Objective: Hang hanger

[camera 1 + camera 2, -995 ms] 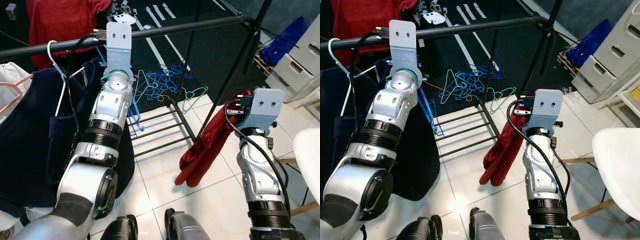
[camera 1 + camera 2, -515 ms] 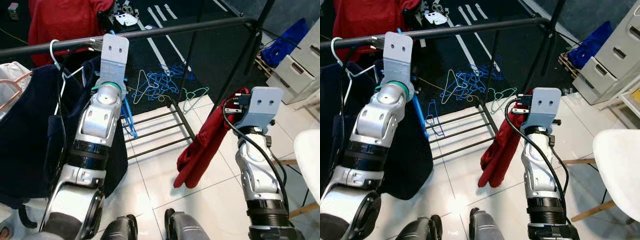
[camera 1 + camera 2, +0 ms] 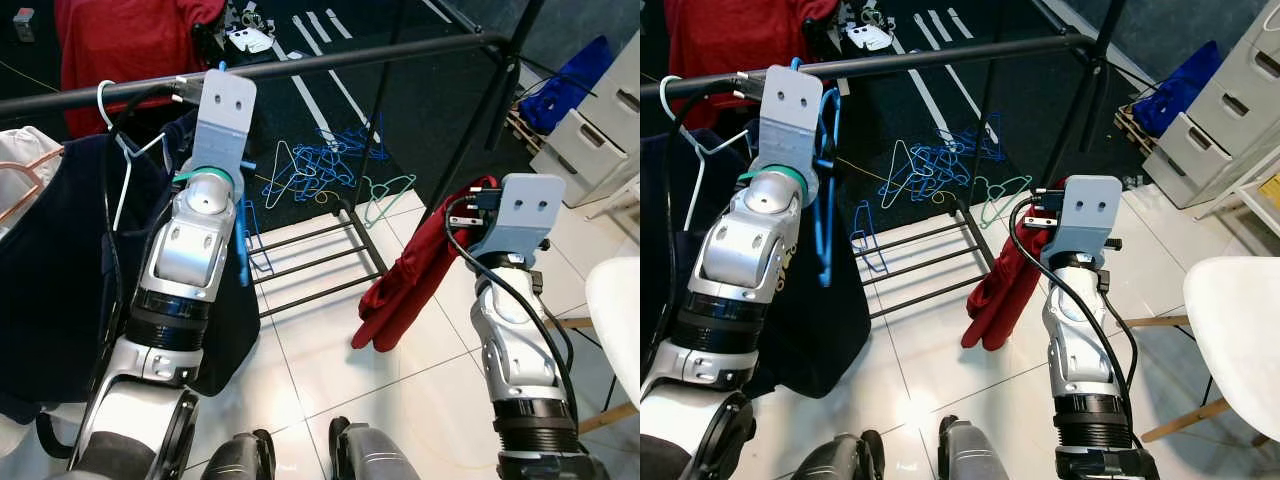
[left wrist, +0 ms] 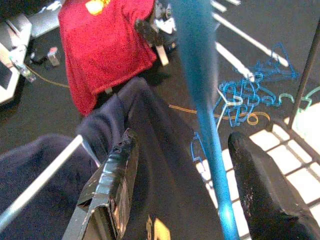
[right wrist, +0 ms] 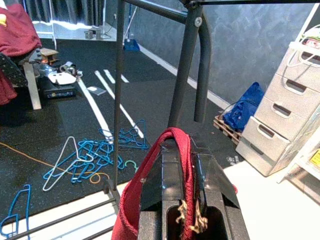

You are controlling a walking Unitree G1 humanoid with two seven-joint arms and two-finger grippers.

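A laundry corner: clothes rail [image 3: 350, 60], floor hangers [image 3: 320, 165] (mostly blue), drawers [image 3: 600, 120].

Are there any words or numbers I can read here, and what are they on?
None can be read.
Yellow label by the drawers: too small.
Yellow patch on the red cloth: blurred, no letters.
White stripes on the black floor: lines, not writing.

Left claw [image 4: 177, 200] raised high with fingers spread apart, right claw [image 5: 182, 175] lower, fingers pinched together.
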